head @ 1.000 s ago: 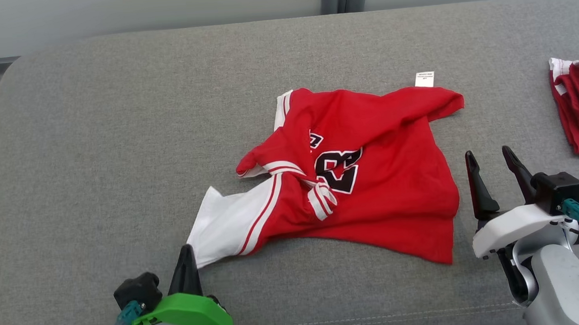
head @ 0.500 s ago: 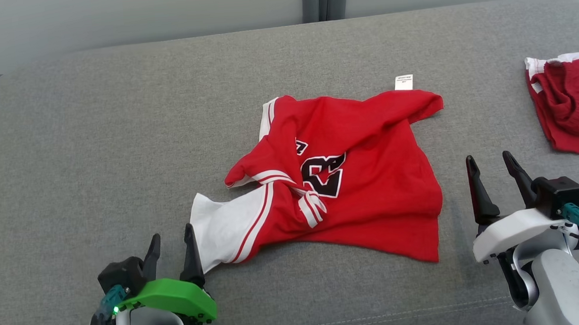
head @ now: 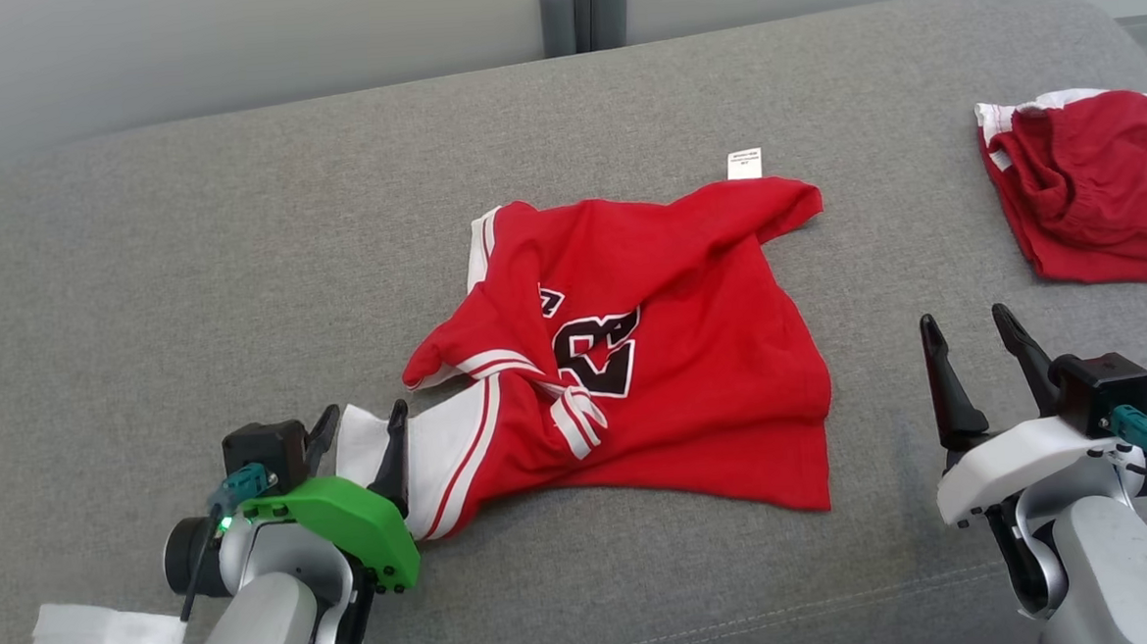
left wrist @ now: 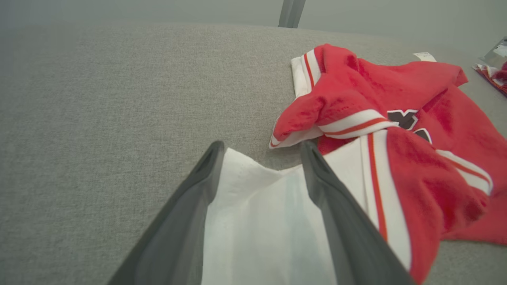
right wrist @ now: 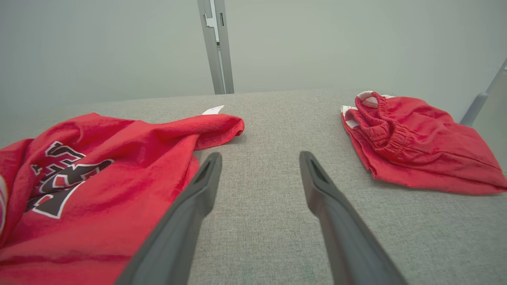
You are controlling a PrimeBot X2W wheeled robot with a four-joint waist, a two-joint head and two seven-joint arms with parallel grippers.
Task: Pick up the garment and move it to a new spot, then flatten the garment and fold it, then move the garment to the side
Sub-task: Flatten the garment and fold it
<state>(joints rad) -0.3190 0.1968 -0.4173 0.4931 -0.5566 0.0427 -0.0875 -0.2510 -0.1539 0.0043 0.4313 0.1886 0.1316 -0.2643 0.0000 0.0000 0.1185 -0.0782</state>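
Observation:
The garment (head: 673, 356) is a red jersey with black numerals and white striped trim, lying crumpled in the middle of the grey cushioned surface (head: 188, 264). Its white sleeve (head: 443, 447) reaches toward the lower left. My left gripper (head: 364, 416) is open, one finger on each side of the sleeve's end; in the left wrist view the white cloth (left wrist: 257, 221) lies between the fingers of the left gripper (left wrist: 261, 147). My right gripper (head: 964, 319) stands open and empty just right of the garment (right wrist: 99, 186). The right wrist view shows the right gripper (right wrist: 260, 155) over bare cushion.
A second red piece, shorts with white trim (head: 1087, 187), lies at the far right (right wrist: 416, 146). A white tag (head: 744, 163) sticks out at the jersey's far edge. A grey post (head: 582, 12) stands behind the surface. Bare cushion spreads to the left.
My left gripper has gone from shut to open and moved forward, so its fingers now flank the sleeve's end. The camera turned, shifting the whole picture left. The right gripper has moved a little.

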